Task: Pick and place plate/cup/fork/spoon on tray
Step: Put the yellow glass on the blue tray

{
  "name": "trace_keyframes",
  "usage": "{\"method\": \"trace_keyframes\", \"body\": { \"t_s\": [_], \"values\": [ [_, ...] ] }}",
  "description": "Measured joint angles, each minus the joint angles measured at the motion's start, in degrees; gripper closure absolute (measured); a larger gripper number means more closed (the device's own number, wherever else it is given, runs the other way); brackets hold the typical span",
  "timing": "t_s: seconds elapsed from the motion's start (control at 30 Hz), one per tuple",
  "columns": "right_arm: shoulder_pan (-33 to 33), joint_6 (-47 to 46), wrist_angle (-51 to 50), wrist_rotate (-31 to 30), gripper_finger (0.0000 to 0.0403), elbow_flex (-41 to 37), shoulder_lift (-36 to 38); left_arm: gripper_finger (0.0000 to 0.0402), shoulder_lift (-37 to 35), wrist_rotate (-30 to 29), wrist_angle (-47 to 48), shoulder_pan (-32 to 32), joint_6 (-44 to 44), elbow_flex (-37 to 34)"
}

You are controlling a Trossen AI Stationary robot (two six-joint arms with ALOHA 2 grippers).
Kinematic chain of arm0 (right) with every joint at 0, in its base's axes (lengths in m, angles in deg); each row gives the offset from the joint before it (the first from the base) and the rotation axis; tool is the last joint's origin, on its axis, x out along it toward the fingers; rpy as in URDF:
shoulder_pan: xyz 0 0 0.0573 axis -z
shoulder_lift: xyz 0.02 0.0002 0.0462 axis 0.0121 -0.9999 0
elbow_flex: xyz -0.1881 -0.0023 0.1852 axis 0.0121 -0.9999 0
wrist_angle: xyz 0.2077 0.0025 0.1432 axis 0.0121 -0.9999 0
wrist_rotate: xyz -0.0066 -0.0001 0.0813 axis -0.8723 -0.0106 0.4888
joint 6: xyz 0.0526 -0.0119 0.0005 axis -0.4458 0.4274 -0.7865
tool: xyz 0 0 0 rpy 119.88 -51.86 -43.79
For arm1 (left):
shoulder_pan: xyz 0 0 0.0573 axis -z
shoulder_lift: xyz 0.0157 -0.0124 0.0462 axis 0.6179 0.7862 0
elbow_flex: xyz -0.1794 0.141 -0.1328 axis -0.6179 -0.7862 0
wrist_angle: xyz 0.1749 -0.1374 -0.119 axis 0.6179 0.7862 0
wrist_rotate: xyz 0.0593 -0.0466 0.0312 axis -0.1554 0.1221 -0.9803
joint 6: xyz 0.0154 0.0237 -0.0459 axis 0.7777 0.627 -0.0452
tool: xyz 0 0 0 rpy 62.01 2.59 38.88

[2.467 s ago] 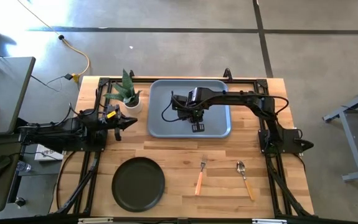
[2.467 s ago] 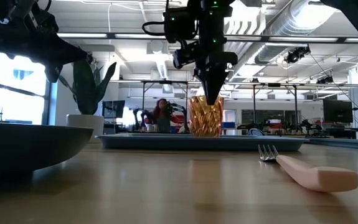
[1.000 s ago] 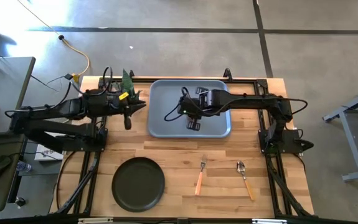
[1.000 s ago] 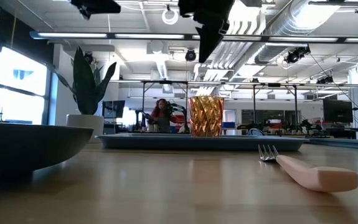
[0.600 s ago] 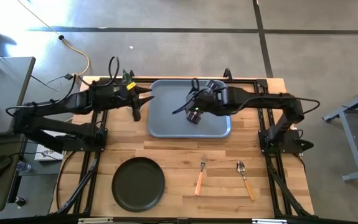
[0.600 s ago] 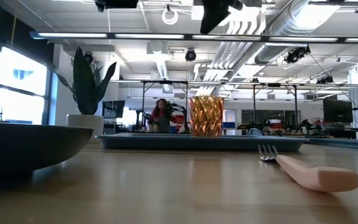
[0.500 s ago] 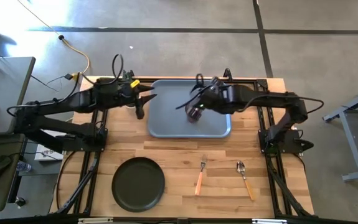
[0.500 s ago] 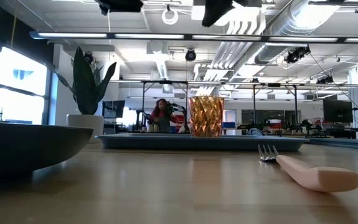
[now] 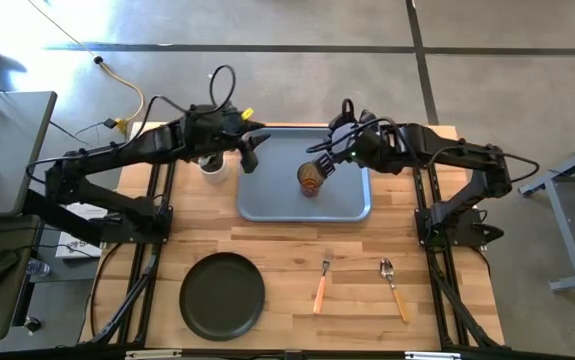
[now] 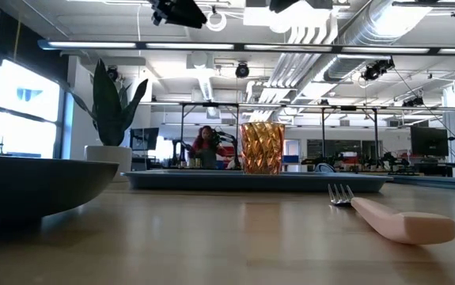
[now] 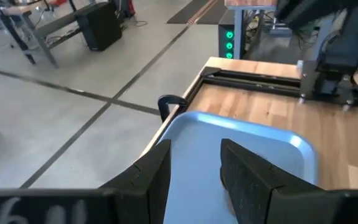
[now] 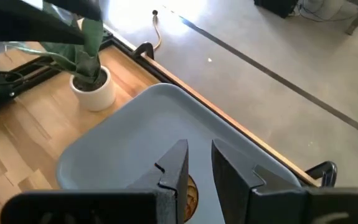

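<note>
The amber cup [image 9: 310,178] [image 10: 262,147] stands upright on its base on the blue-grey tray [image 9: 267,195] [image 10: 211,180], right of the tray's middle. The dark plate [image 9: 222,295], the fork [image 9: 320,285] and the spoon [image 9: 393,288] lie on the wood near the front edge. My left gripper [image 9: 250,157] [image 11: 194,158] hovers open, high over the tray's far left edge. My right gripper [image 9: 323,163] [image 12: 197,155] hangs high over the tray's far side, just beyond the cup [image 12: 191,190], its fingers a little apart with nothing between them.
A white pot with a green plant [image 9: 210,165] [image 12: 93,87] stands just left of the tray's far left corner, under my left arm. Bare wood lies between the tray and the plate, fork and spoon. A person [image 10: 206,146] shows far behind the table.
Both grippers have risen. My left gripper has swung toward the table's right and far edge, from beside the tray to above its far left edge. My right gripper has drawn up and away from the cup toward the far edge. The cup has stayed upright on the tray.
</note>
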Motion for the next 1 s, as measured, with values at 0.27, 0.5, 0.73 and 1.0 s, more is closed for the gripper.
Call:
{"method": "trace_keyframes", "body": {
  "t_s": [0.27, 0.5, 0.73, 1.0],
  "values": [
    [2.5, 0.7, -0.1, 2.3, 0.034, 0.0, 0.1, 0.0271, 7.9, 3.2, 0.3, -1.3, -5.8, 5.1],
    [6.1, -0.4, -0.3, 4.7, 0.034, 0.0, 0.1, 0.0271, 14.1, 3.4, 0.4, -1.3, -7.8, 5.5],
    [9.5, -0.4, -0.4, 8.9, 0.034, 0.0, 0.1, 0.0271, 20.3, 5.9, 0.3, -1.5, -9.1, 5.5],
    [11.0, -0.3, -0.5, 10.2, 0.034, 0.0, 0.1, 0.0271, 26.2, 7.9, -0.3, -1.5, -10.5, 5.5]
  ]
}}
